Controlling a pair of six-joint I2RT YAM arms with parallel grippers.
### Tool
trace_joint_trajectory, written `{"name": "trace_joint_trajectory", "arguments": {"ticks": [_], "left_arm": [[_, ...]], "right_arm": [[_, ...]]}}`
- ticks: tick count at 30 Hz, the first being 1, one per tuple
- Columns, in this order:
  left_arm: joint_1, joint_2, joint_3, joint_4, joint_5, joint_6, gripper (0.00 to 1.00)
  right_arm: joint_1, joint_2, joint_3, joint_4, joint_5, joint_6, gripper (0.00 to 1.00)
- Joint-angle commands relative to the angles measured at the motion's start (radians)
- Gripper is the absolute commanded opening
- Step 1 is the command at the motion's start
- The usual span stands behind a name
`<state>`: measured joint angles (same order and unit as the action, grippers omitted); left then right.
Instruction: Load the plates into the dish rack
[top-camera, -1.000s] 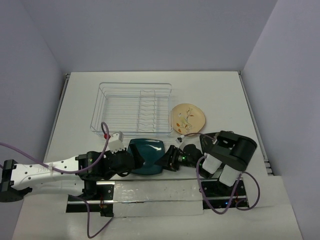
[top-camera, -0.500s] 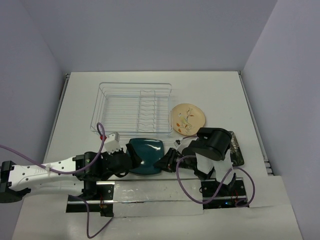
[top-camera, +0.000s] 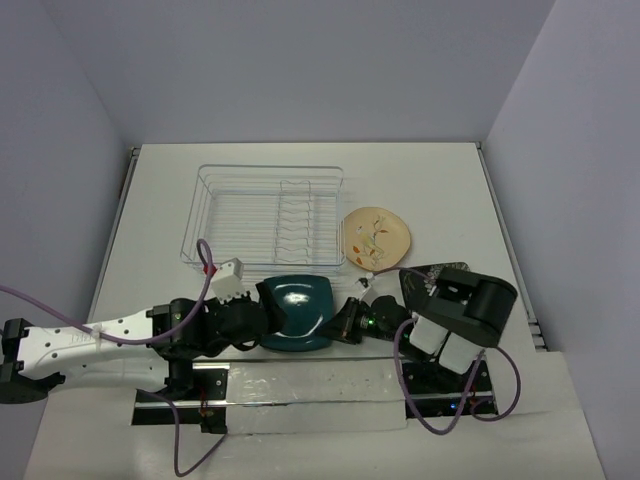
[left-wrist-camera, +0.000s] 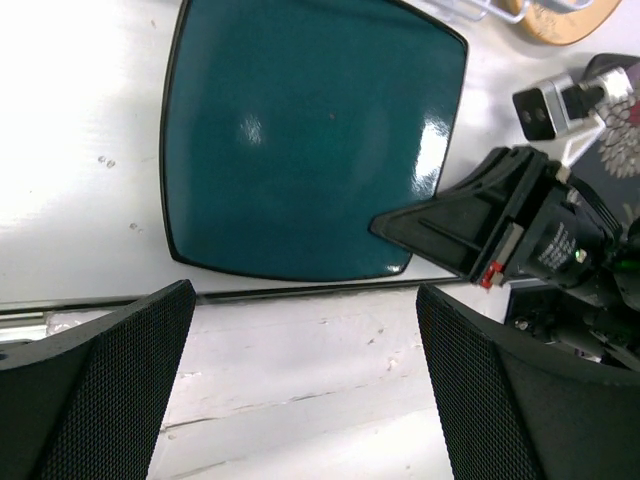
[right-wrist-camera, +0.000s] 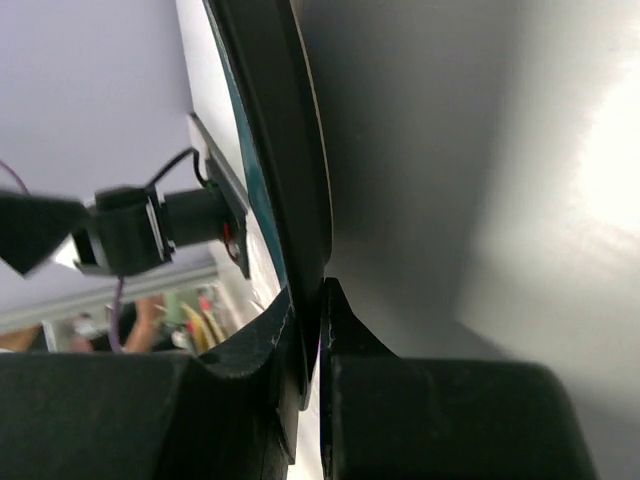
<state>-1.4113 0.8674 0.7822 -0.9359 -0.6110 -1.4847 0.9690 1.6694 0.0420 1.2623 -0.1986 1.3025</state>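
Note:
The glossy teal plate (top-camera: 297, 312) is at the table's near edge, between my two grippers. My right gripper (top-camera: 350, 322) is shut on its right rim; the right wrist view shows both fingers pinching the dark rim (right-wrist-camera: 300, 200). My left gripper (top-camera: 262, 320) is wide open and empty just behind the plate's left edge; in the left wrist view the plate (left-wrist-camera: 310, 130) lies just ahead of its spread fingers (left-wrist-camera: 120, 370). The cream floral plate (top-camera: 376, 233) lies right of the wire dish rack (top-camera: 265, 218). The black flowered plate (top-camera: 425, 277) is mostly hidden under my right arm.
The dish rack holds no plates and stands at mid-table with its prongs in the right half. A metal rail (top-camera: 300, 372) runs along the near edge by the arm bases. Grey walls enclose the table on three sides.
My right arm's elbow has swung back to the right, covering the black plate again. The teal plate has shifted slightly right and the right gripper has closed on it. The left arm barely moved.

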Motion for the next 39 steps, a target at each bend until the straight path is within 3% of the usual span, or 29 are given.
{"name": "trace_joint_trajectory", "arguments": {"ticks": [1, 3, 4, 5, 8, 13, 19, 24, 26, 29, 31, 33, 34, 35, 39], "left_arm": [[-0.003, -0.01, 0.076, -0.033, -0.053, 0.019, 0.99], [-0.003, -0.009, 0.097, -0.045, -0.062, 0.019, 0.99], [-0.003, -0.005, 0.108, -0.061, -0.074, 0.016, 0.99], [-0.003, -0.002, 0.115, -0.071, -0.085, 0.015, 0.99], [-0.003, 0.002, 0.136, -0.08, -0.111, 0.021, 0.99], [-0.005, -0.001, 0.219, -0.132, -0.158, -0.005, 0.99], [-0.005, -0.076, 0.341, -0.178, -0.248, 0.023, 0.99], [-0.006, -0.159, 0.332, -0.215, -0.354, 0.003, 0.99], [-0.005, -0.202, 0.32, -0.228, -0.382, -0.007, 0.99], [-0.005, -0.231, 0.303, -0.223, -0.413, 0.002, 0.99], [-0.005, -0.247, 0.282, -0.201, -0.435, 0.019, 0.99], [-0.005, -0.239, 0.275, -0.192, -0.454, 0.029, 0.99], [-0.005, -0.227, 0.278, -0.212, -0.48, 0.011, 0.99], [-0.005, -0.213, 0.279, -0.218, -0.486, 0.006, 0.99], [-0.006, -0.133, 0.31, -0.429, -0.559, -0.251, 0.99]], "right_arm": [[0.024, -0.366, -0.031, 0.018, 0.013, -0.162, 0.0], [0.065, -0.551, 0.062, -0.34, 0.082, -0.3, 0.0], [0.104, -0.675, 0.188, -0.692, 0.257, -0.388, 0.0], [0.137, -0.751, 0.272, -0.938, 0.389, -0.443, 0.0], [0.154, -0.956, 0.427, -1.299, 0.51, -0.59, 0.0], [0.161, -1.024, 0.639, -1.6, 0.541, -0.714, 0.0], [0.161, -0.973, 0.858, -1.716, 0.777, -0.903, 0.0], [0.139, -0.847, 1.086, -1.635, 0.852, -1.253, 0.0], [0.089, -0.783, 1.172, -1.61, 0.794, -1.437, 0.0], [-0.004, -0.699, 1.288, -1.606, 0.661, -1.584, 0.0], [-0.07, -0.637, 1.292, -1.566, 0.489, -1.828, 0.0], [-0.123, -0.62, 1.265, -1.487, 0.42, -1.939, 0.0], [-0.152, -0.58, 1.304, -1.523, 0.3, -2.008, 0.0], [-0.174, -0.571, 1.345, -1.534, 0.274, -2.022, 0.0], [-0.203, -0.38, 1.602, -1.743, 0.179, -2.221, 0.0]]}}
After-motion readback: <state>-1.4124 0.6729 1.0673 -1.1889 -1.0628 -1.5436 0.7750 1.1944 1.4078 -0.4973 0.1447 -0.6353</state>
